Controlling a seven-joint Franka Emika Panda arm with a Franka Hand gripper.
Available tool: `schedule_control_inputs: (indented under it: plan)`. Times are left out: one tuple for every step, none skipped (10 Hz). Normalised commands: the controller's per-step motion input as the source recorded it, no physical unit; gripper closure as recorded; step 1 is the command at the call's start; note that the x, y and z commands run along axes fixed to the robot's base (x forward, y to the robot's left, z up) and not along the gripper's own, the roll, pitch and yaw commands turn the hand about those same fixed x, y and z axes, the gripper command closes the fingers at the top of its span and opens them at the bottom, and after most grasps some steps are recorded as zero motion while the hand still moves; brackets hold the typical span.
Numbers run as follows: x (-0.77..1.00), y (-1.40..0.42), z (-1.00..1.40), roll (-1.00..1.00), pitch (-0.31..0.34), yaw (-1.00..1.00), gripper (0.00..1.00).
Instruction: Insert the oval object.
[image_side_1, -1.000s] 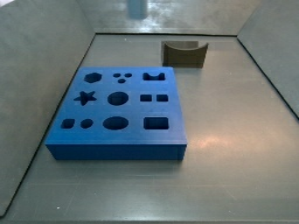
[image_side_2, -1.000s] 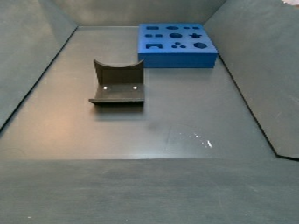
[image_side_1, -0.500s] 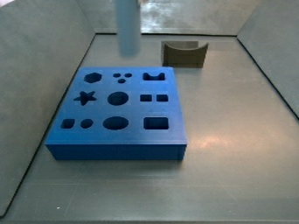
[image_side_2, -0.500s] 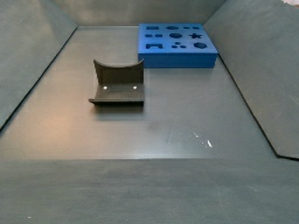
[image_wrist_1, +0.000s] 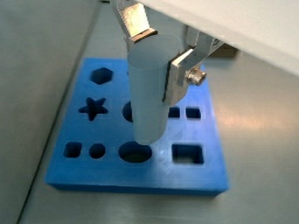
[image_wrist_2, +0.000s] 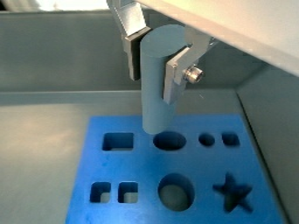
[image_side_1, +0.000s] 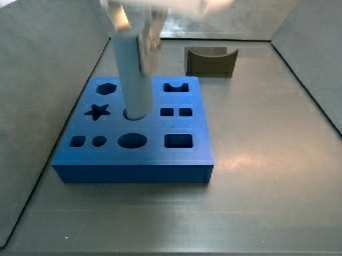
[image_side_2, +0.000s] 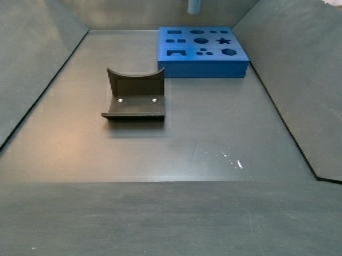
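My gripper (image_wrist_1: 158, 57) is shut on the oval object (image_wrist_1: 145, 96), a pale grey upright peg held between the two silver fingers. It shows the same way in both wrist views: gripper (image_wrist_2: 155, 66), peg (image_wrist_2: 158, 87). The peg hangs upright over the middle of the blue block (image_side_1: 134, 150). Its lower end is well above the block's top, by a round hole (image_wrist_2: 173, 141) and near an oval hole (image_wrist_2: 176, 192). In a side view the gripper (image_side_1: 134, 22) is blurred above the peg (image_side_1: 132, 75). The blue block (image_side_2: 201, 62) also shows far off, with only the peg's lower end at the frame edge.
A brown block with a curved notch (image_side_1: 210, 62) stands behind the blue block near the back wall, and shows again (image_side_2: 134, 95) mid-floor. Grey walls enclose the floor on all sides. The blue block has several other holes, among them a star (image_side_1: 96, 111) and a square (image_side_1: 179, 143).
The gripper with the peg has come forward from the back wall and down. It now hangs over the blue block's middle. The blocks have not moved.
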Motion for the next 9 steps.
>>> schedule_control_inputs:
  plan:
    - [0.0,0.0,-0.85,0.0,0.0,-1.0,1.0]
    - [0.0,0.0,-0.82,0.0,0.0,-1.0,1.0]
    - [0.0,0.0,-0.64,0.0,0.0,-1.0,1.0]
    - [0.0,0.0,-0.52,0.0,0.0,-1.0,1.0]
    - [0.0,0.0,-0.44,0.02,0.0,-1.0,1.0]
    - [0.0,0.0,-0.27,0.04,0.0,-1.0,1.0]
    - [0.0,0.0,-0.15,0.03,0.0,-1.0,1.0]
    - [0.0,0.0,-0.15,0.03,0.0,-1.0,1.0]
    - [0.0,0.0,-0.09,0.04,0.0,-1.0,1.0]
